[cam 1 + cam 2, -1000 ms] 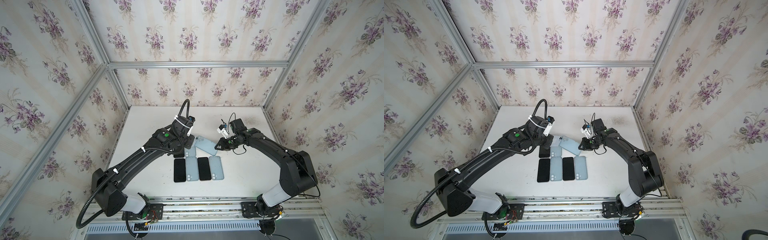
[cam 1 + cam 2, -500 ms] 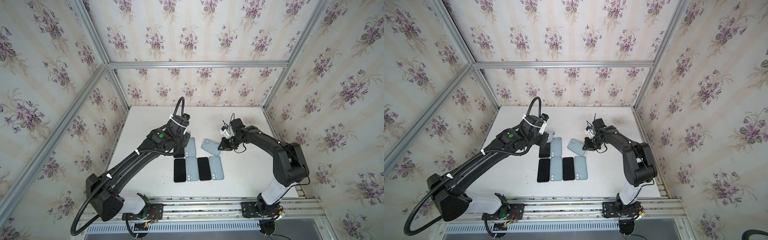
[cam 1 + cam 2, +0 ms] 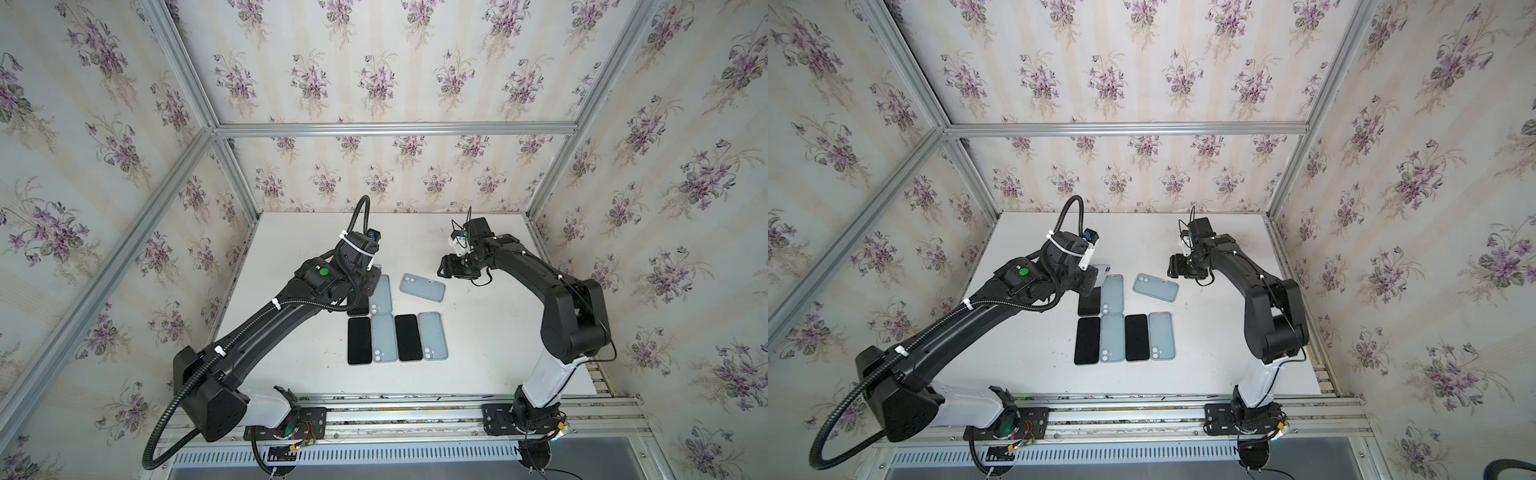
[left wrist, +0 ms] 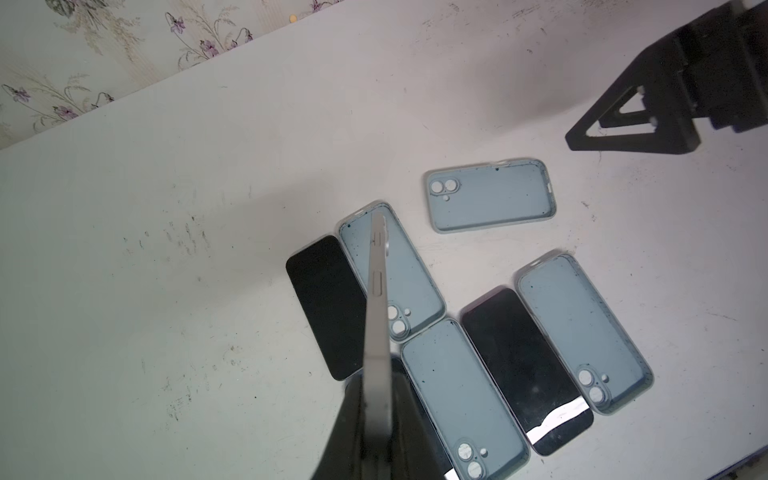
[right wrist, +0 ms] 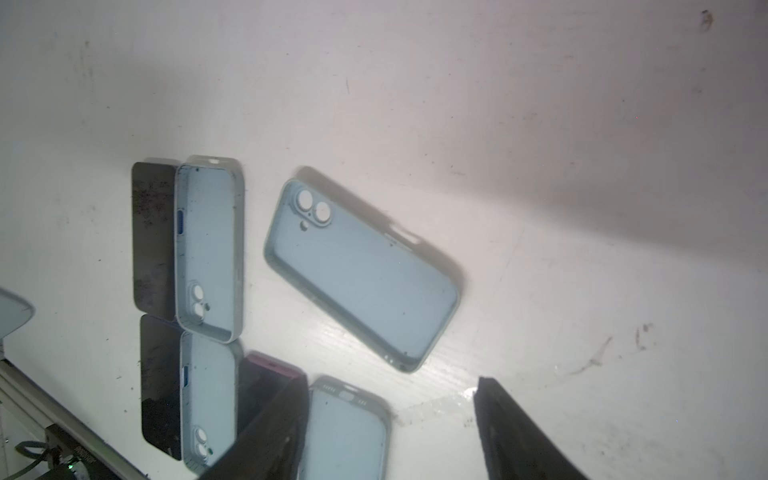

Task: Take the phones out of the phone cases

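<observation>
Nearest on the desk (image 3: 478, 365), a front row (image 3: 407, 337) of two dark phones and two empty cases is lying flat. Behind it, the left tool (image 4: 376, 399) is clamping the phone (image 4: 376, 291) edge-on over another pair (image 3: 380, 297) of phone and case. Farther back, the empty phone case (image 3: 422, 286) is lying askew, and the right tool (image 3: 445, 272) is hanging just beyond it, fingers apart
</observation>
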### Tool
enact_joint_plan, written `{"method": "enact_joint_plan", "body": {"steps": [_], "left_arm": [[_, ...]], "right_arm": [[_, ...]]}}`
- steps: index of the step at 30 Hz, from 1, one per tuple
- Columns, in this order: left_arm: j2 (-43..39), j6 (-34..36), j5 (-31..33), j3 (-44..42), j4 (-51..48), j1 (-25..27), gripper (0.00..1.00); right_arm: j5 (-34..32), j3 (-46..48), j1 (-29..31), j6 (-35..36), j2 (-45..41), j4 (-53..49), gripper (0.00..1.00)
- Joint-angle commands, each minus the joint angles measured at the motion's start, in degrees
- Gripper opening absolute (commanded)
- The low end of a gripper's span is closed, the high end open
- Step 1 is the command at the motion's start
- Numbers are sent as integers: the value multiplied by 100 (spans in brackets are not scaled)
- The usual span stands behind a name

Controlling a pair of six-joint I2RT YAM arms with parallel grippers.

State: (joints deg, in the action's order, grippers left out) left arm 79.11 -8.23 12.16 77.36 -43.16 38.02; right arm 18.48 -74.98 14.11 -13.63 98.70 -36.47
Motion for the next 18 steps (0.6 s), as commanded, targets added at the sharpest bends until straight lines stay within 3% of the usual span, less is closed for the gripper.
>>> {"method": "enact_joint_plan", "body": {"steps": [1, 8, 18], "left_arm": [[-80, -32, -53, -2, 171, -57, 0], [-106, -60, -214, -81, 279, -154, 0], [-238, -47, -267, -219, 334, -251, 0]], "right_arm": [[524, 733, 69, -968, -479, 734, 61], [589, 2760, 299, -3628, -1001, 2960, 59], [264, 2702, 303, -3995, -345, 3081, 51]]}}
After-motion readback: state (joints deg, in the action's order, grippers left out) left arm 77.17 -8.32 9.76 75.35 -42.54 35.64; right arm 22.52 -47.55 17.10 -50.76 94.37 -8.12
